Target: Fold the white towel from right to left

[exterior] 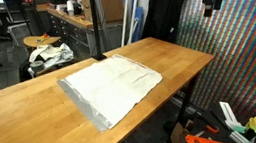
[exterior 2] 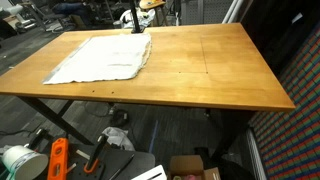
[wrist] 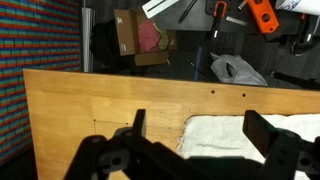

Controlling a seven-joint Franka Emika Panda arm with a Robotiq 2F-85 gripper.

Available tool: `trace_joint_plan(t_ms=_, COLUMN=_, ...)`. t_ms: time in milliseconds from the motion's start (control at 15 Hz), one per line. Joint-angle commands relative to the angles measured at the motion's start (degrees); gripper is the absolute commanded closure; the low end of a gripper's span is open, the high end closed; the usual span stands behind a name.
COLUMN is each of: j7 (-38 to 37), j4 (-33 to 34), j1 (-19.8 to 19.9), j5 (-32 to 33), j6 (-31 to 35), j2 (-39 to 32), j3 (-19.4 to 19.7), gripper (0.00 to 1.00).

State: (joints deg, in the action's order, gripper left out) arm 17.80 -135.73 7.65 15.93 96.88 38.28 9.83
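On the wooden table (exterior: 32,107), the white towel (exterior: 110,84) is spread flat and lightly wrinkled, with a greyish hem along one edge. In both exterior views it is laid toward one end of the tabletop, well apart from the opposite end. In the wrist view the gripper (wrist: 194,122) is held above the towel's edge, jaws spread wide, with nothing pinched between them.

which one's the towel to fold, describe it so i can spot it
Find the big wooden table in both exterior views. The towel is the large off-white rectangle lying flat on it, softly wrinkled, with a greyish hem. Unlike the crumpled white-and-dark bundle beyond the table, it is spread out and plain.
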Motion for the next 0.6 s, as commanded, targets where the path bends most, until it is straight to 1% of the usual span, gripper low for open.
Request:
trace_joint_plan(t_ms=0, j7=-0.4, j4=0.4, j1=-0.8, j5=0.3, j6=-0.2, j2=0.1, j3=0.6, gripper=0.0)
trace_joint_plan(t_ms=533, j7=-0.4, j4=0.9, j1=-0.9, j5=0.4, j6=-0.3, j2=0.6, j3=0.6, gripper=0.0)
